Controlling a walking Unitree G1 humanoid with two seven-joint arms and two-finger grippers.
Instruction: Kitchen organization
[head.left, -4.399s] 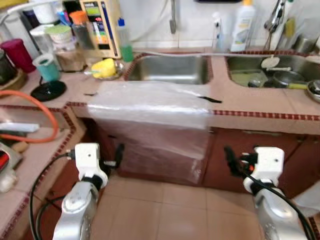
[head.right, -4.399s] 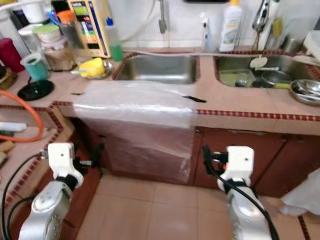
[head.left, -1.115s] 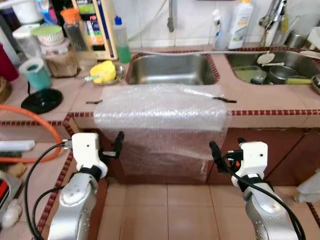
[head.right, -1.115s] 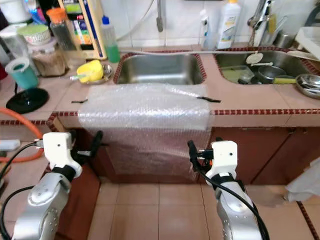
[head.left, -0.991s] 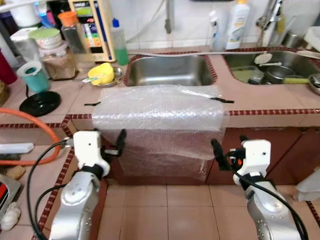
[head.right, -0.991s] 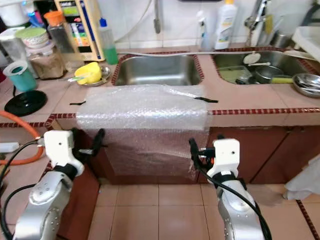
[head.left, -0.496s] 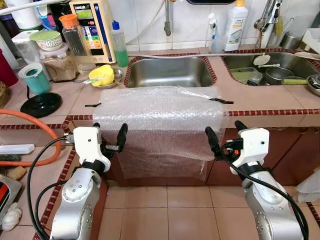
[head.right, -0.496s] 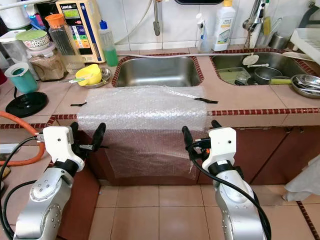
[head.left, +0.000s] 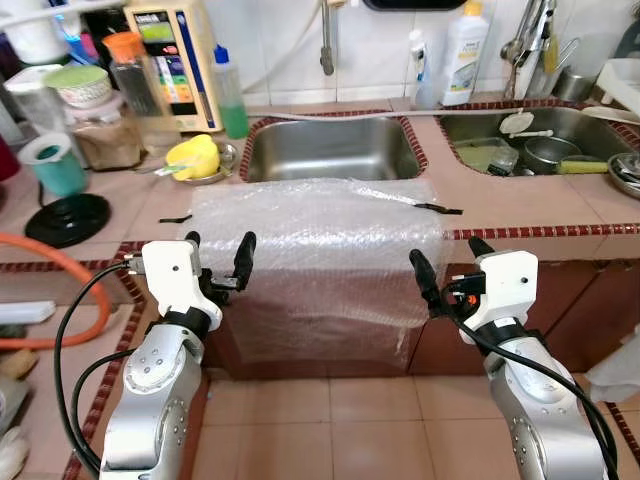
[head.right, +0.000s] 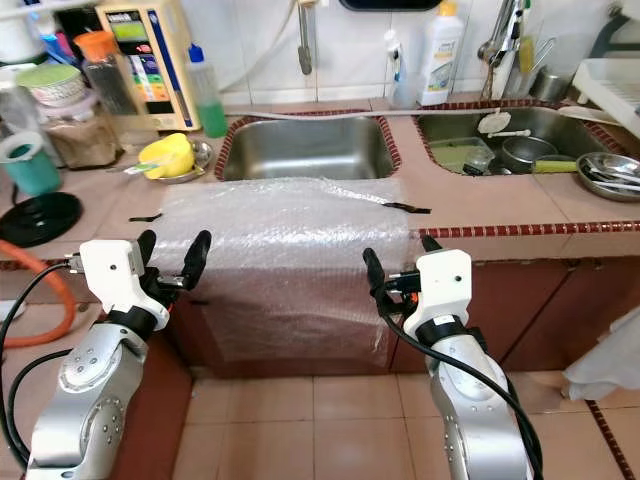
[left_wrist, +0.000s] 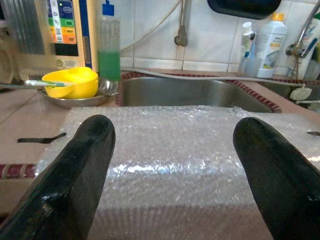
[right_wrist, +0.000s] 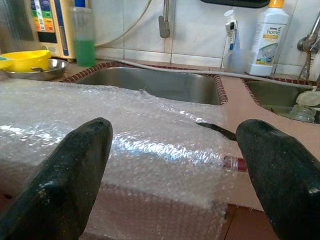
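A clear sheet of bubble wrap (head.left: 320, 235) lies on the tiled counter in front of the steel sink (head.left: 330, 150) and hangs down over the cabinet front. Black tape strips (head.left: 437, 208) sit at its corners. My left gripper (head.left: 218, 245) stands open just before the sheet's left edge, a little higher than the counter top. My right gripper (head.left: 445, 255) stands open at the sheet's right edge, at the same height. Through the left gripper (left_wrist: 172, 127) and the right gripper (right_wrist: 175, 130) I see the wrap ahead, with nothing between the fingers.
A yellow cup (head.left: 195, 155) in a steel dish, a green soap bottle (head.left: 228, 95) and a teal cup (head.left: 58, 165) stand at the left. An orange hose (head.left: 60, 250) curves over the side counter. A second sink (head.left: 540, 150) holds dishes. Tile floor (head.left: 330, 420) lies below.
Both arms have risen a little. The counter now sits closer in view, and both grippers stand nearer the bubble wrap's edges.
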